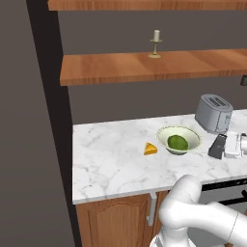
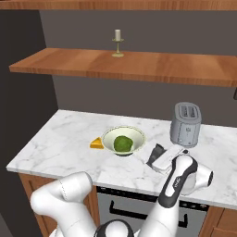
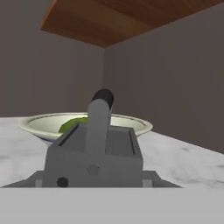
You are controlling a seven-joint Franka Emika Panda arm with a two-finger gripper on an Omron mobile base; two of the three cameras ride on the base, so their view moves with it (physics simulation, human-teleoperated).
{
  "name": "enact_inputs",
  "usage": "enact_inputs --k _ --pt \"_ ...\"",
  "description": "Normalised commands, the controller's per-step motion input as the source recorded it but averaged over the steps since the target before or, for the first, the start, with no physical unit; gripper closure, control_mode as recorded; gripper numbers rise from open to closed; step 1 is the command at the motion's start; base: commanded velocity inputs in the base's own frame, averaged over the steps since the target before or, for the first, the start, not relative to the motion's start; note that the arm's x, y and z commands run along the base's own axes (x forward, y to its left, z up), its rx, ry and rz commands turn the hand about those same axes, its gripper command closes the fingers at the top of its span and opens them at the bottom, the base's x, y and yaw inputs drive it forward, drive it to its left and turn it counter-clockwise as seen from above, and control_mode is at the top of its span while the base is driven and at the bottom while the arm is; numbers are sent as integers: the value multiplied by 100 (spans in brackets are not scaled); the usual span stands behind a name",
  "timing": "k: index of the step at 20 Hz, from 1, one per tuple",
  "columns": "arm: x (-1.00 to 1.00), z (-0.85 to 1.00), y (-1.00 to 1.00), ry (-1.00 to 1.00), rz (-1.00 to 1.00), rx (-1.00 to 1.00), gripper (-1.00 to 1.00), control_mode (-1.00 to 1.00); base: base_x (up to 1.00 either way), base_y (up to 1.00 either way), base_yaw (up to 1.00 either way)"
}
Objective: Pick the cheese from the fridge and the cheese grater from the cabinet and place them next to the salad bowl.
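My gripper (image 1: 225, 146) (image 2: 163, 157) is low over the marble counter (image 1: 111, 164), shut on the dark grey cheese grater (image 1: 217, 146) (image 2: 156, 155) (image 3: 94, 153). The grater is upright just right of the salad bowl (image 1: 192, 136) (image 2: 108, 137) (image 3: 37, 124), its handle on top. I cannot tell whether it touches the counter. The cheese (image 1: 150, 149) (image 2: 96, 144), a small yellow wedge, sits on the counter against the bowl's left side. The cabinet shelves (image 1: 144, 67) (image 2: 139, 65) run above.
A silver toaster (image 1: 213, 113) (image 2: 186, 124) stands behind the grater, at the back right. A pale candlestick (image 1: 155, 44) (image 2: 117, 42) is on the shelf. A tall dark panel (image 1: 29, 144) bounds the counter's left end; I cannot tell if it is the fridge. An oven front (image 2: 139, 208) is below.
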Motion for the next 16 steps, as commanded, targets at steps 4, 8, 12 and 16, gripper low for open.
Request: enact_inputs --k 4,8,12,16 --pt "12 -12 31 0 0 0 100 -100 0 0 0" --pt "32 -11 17 0 1 0 100 -100 0 0 0" --pt "19 -30 18 0 2 0 100 -100 0 0 0" --pt "0 -43 1 0 3 7 100 -100 0 0 0"
